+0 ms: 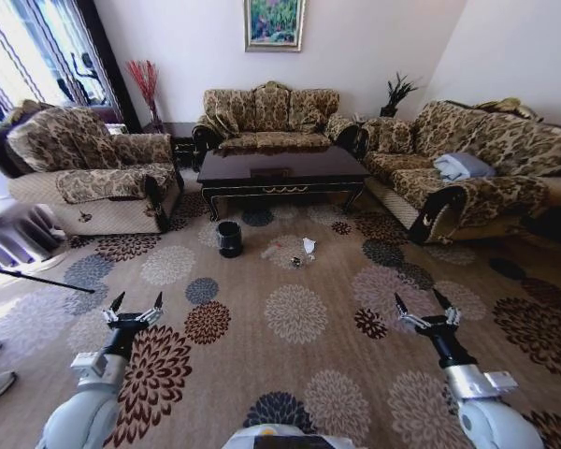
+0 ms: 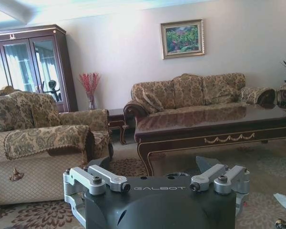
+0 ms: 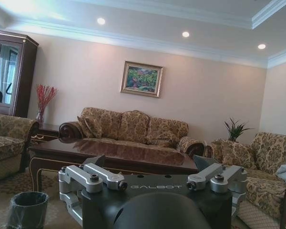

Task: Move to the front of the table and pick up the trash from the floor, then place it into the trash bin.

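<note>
both arms high above the floor [image 1: 290, 374], well short of the table [image 1: 280, 173].
left gripper [image 1: 136, 307] and right gripper [image 1: 427, 304] spread wide, holding nothing; trash [image 1: 305, 248] lies before the table, bin [image 1: 229, 238] just beside.

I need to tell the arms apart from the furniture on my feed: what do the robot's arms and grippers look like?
Both arms are silver-grey with black forearm sections. The left gripper and right gripper each have two slim dark-tipped fingers on silver linkage bars. In the wrist views the gripper body is dark grey, marked GALBOT in pale letters. No loose cables are visible.
</note>
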You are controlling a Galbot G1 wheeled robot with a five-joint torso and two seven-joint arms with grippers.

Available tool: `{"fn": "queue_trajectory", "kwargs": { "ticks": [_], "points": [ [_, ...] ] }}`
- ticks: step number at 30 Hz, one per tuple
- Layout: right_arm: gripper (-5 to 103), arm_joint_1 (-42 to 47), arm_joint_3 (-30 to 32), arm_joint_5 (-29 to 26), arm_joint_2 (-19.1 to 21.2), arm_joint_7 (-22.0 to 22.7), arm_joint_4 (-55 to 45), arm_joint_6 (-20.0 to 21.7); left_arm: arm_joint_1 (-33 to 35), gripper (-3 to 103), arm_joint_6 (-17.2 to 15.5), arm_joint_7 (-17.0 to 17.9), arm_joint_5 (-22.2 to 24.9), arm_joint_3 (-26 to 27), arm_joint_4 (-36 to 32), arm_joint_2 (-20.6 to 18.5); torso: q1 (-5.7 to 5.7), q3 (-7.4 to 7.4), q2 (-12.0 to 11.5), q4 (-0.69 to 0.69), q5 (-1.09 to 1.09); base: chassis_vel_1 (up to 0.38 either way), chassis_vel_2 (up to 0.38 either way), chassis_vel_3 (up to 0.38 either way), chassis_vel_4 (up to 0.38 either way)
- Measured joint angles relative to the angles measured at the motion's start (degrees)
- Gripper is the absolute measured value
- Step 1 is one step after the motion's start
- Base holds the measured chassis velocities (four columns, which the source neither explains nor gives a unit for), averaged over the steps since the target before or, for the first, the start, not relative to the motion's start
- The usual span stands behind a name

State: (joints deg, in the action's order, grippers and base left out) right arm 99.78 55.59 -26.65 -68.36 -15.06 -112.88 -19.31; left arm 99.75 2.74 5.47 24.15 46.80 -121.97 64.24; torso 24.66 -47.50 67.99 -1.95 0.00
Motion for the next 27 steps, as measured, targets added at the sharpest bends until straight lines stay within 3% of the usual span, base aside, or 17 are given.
{"fn": "queue_trajectory", "kwargs": {
  "ticks": [8, 27],
  "points": [
    [100, 0.1, 0.0, 0.1, -0.3, 0.0, 0.0, -0.1, 0.5, 100, -0.2, 0.0, -0.1, -0.1, 0.5, 0.2, -0.05, 0.06, -0.1, 0.0, 0.0, 0.0, 0.0, 0.0, 0.0],
    [100, -0.3, -0.1, -0.1, -0.2, 0.2, -1.1, 0.5, 1.2, 100, -3.1, -1.8, 1.1, -0.6, -1.3, 0.7, -2.53, 3.05, -5.6, 0.0, 0.0, 0.0, 0.0, 0.0, 0.0]
  ]
}}
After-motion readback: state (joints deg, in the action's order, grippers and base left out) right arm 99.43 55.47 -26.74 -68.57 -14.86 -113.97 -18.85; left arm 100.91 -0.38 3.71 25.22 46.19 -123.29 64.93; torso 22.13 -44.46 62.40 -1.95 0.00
